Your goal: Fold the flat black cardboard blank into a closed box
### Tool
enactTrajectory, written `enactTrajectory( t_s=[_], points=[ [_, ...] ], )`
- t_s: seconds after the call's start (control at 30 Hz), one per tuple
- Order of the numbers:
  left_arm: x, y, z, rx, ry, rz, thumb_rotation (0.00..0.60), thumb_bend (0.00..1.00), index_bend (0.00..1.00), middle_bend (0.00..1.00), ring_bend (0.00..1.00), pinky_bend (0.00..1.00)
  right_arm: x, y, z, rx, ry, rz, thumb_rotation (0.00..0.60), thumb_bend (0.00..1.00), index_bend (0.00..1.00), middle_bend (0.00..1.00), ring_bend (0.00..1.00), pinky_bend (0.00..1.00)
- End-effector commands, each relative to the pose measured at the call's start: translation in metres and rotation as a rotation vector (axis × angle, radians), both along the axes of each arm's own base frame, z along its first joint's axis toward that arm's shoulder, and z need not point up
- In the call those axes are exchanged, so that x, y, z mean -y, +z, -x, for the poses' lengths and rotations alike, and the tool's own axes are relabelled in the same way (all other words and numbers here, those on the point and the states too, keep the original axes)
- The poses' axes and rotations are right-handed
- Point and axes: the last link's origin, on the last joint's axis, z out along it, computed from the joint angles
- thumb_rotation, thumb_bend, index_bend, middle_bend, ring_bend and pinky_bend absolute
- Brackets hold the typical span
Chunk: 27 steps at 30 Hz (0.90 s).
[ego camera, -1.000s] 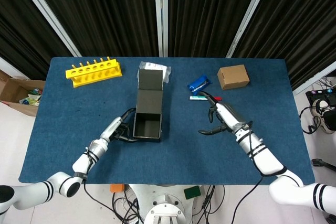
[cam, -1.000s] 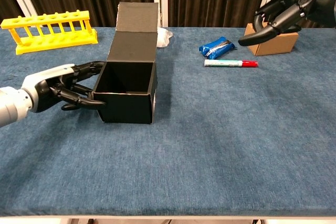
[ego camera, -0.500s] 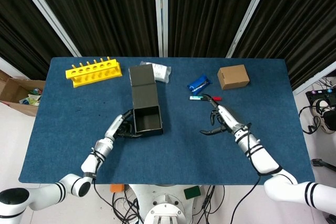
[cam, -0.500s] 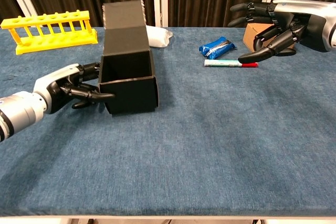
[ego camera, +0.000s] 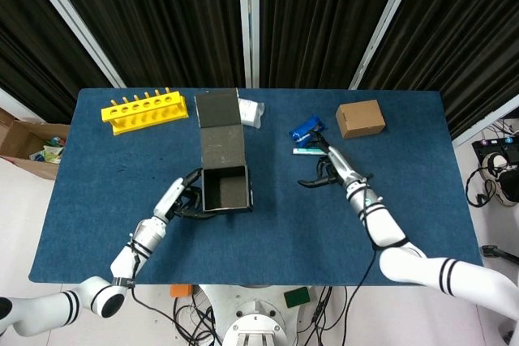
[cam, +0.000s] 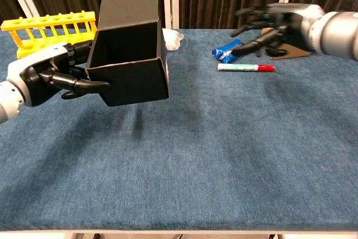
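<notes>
The black cardboard box (ego camera: pixel 224 186) (cam: pixel 130 68) is erected, open at its top, with its lid flap (ego camera: pixel 217 111) standing up behind. My left hand (ego camera: pixel 183 196) (cam: pixel 59 76) grips the box by its left wall and holds it lifted off the blue table (cam: pixel 235 155), tilted. My right hand (ego camera: pixel 322 169) (cam: pixel 267 23) hovers with fingers spread and empty above the marker (cam: pixel 246 68), well to the right of the box.
A yellow tube rack (ego camera: pixel 144 111) (cam: pixel 47 29) stands at the back left. A white packet (ego camera: pixel 250 111) lies behind the box. A blue packet (ego camera: pixel 307 128) (cam: pixel 230 50), the red-capped marker (ego camera: pixel 306 151) and a brown carton (ego camera: pixel 360 118) sit at the back right.
My left hand has lifted the box off the table and tipped it. My right hand has moved left and away from me, over the marker and blue packet.
</notes>
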Motion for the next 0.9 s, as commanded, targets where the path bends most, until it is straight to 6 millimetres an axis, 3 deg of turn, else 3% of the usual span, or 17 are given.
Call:
enactTrajectory(
  t_s=[0.03,0.3,0.43,0.67,0.9],
  points=[
    [0.009,0.007,-0.01,-0.004,-0.061,0.017,0.6,0.02,0.59,0.57,0.75,0.95,0.017,-0.024,-0.044,0.022,0.015,0.003,0.6,0.04,0.0,0.22,0.66,1.0],
    [0.007,0.002,-0.025,-0.049,-0.129,0.038,0.6,0.02,0.59,0.57,0.74,0.95,0.022,-0.036,-0.118,0.145,0.052,0.038,0.6,0.05,0.06,0.27,0.69,1.0],
    [-0.003,-0.003,-0.019,-0.082,-0.073,0.042,0.6,0.02,0.58,0.56,0.74,0.95,0.008,-0.028,-0.154,0.221,0.112,0.002,0.6,0.03,0.1,0.31,0.7,1.0],
    [-0.012,-0.012,0.002,-0.17,0.015,0.023,0.6,0.02,0.56,0.53,0.74,0.95,-0.031,-0.024,-0.164,0.038,0.257,-0.062,0.6,0.0,0.15,0.38,0.73,1.0],
    [-0.015,-0.027,0.014,-0.279,0.047,-0.014,0.6,0.0,0.47,0.48,0.74,0.95,-0.039,-0.034,-0.166,-0.18,0.272,-0.034,0.6,0.0,0.19,0.41,0.74,1.0]
  ],
)
